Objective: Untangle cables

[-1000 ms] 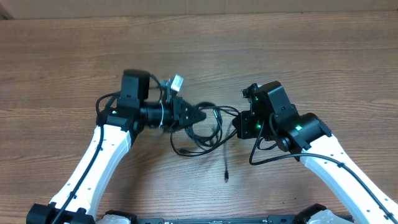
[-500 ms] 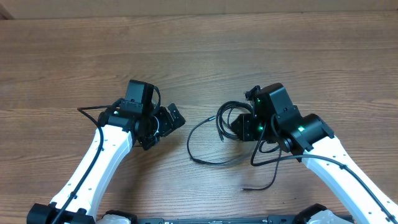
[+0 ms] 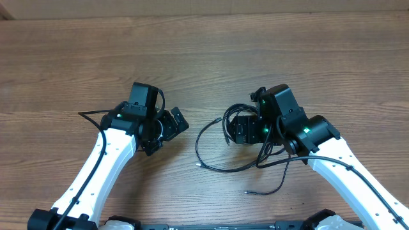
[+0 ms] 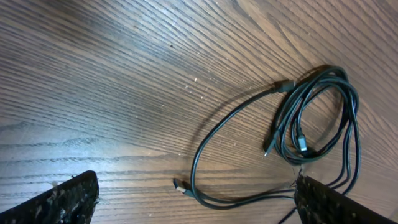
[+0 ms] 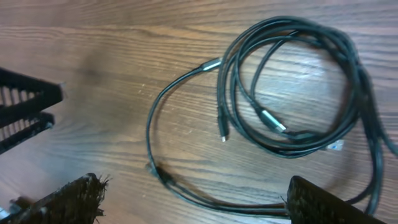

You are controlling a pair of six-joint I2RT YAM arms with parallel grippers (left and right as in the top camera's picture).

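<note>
Observing cables [image 5: 292, 148] lying in 1 loose coil on table [image 3: 204, 51], just beside right gripper [image 3: 238, 130]. Noting left gripper [image 3: 165, 131] and right gripper both hanging spread wide, gripping nothing.

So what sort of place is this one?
Probably a robotics lab or test bench, though nothing of the room shows. The clues: a bare wood-grain table, two white robot arms reaching in from its near edge, and loose black cables lying between them.
</note>
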